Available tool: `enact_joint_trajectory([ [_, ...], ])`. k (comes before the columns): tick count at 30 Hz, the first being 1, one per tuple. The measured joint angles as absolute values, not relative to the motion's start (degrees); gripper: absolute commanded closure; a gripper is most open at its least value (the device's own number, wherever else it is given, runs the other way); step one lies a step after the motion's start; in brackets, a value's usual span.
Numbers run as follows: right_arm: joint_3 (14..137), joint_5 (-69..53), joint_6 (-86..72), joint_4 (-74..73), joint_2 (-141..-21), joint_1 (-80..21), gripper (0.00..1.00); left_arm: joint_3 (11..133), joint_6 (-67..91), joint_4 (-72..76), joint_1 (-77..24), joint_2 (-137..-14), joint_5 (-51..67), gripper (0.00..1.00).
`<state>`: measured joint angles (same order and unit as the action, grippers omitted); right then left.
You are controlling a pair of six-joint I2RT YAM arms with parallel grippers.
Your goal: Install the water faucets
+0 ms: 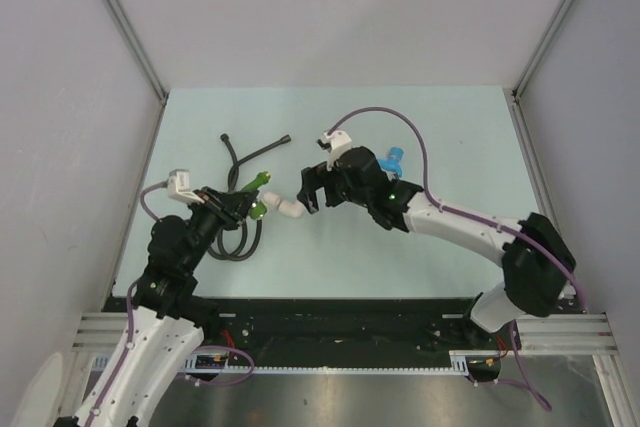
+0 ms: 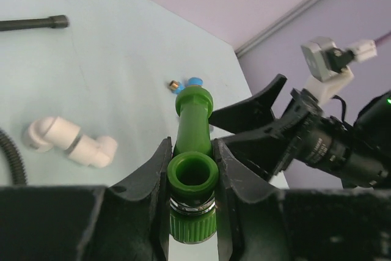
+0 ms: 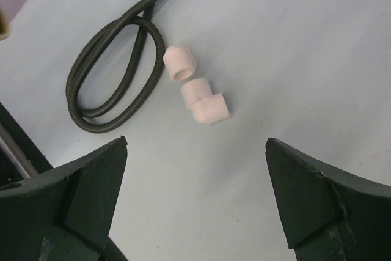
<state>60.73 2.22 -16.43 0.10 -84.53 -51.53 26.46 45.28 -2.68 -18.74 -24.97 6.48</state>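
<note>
My left gripper (image 1: pixel 246 207) is shut on the bright green faucet (image 1: pixel 257 210). In the left wrist view the faucet (image 2: pixel 193 172) stands clamped between the jaws of the gripper (image 2: pixel 193 151), its long green body pointing away. A white elbow fitting (image 1: pixel 287 206) lies on the table just right of it and shows in the left wrist view (image 2: pixel 70 142). My right gripper (image 1: pixel 304 197) hovers open and empty just right of the fitting, which shows beyond its jaws (image 3: pixel 195 145) in the right wrist view (image 3: pixel 200 93). The blue-handled faucet (image 1: pixel 393 160) lies behind the right arm.
A coiled black hose (image 1: pixel 236 172) lies at the back left, its loop reaching under my left gripper; it shows in the right wrist view (image 3: pixel 116 59). The pale table (image 1: pixel 440 127) is walled on three sides.
</note>
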Motion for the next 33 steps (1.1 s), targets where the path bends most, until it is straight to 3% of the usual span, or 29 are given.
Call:
enact_joint_trajectory([
  [12, 87.66, -5.91, -7.46, -13.06, -111.37, -51.83, 0.09, 32.10, 42.59, -25.17, -17.17, -10.52, -2.92, 1.00],
  [23, 119.31, -5.43, -1.65, -31.27, -135.85, -55.02, 0.16, 37.89, 38.13, -34.94, -17.17, -5.56, -4.91, 1.00],
  [28, 122.52, -5.54, -1.21, -35.44, -140.44, -54.81, 0.34, 39.79, 35.83, -37.12, -17.17, -5.43, -4.78, 1.00],
  [31, 124.22, -5.96, -0.93, -36.84, -141.97, -54.37, 0.59, 40.77, 34.39, -37.52, -17.17, -5.87, -4.34, 1.00],
  [32, 124.57, -6.07, -0.93, -36.99, -142.19, -54.19, 0.77, 40.99, 34.04, -37.50, -17.17, -6.15, -4.16, 1.00],
  [33, 124.64, -6.35, -0.89, -37.21, -142.21, -54.02, 0.88, 41.17, 33.74, -37.45, -17.17, -6.61, -3.90, 1.00],
])
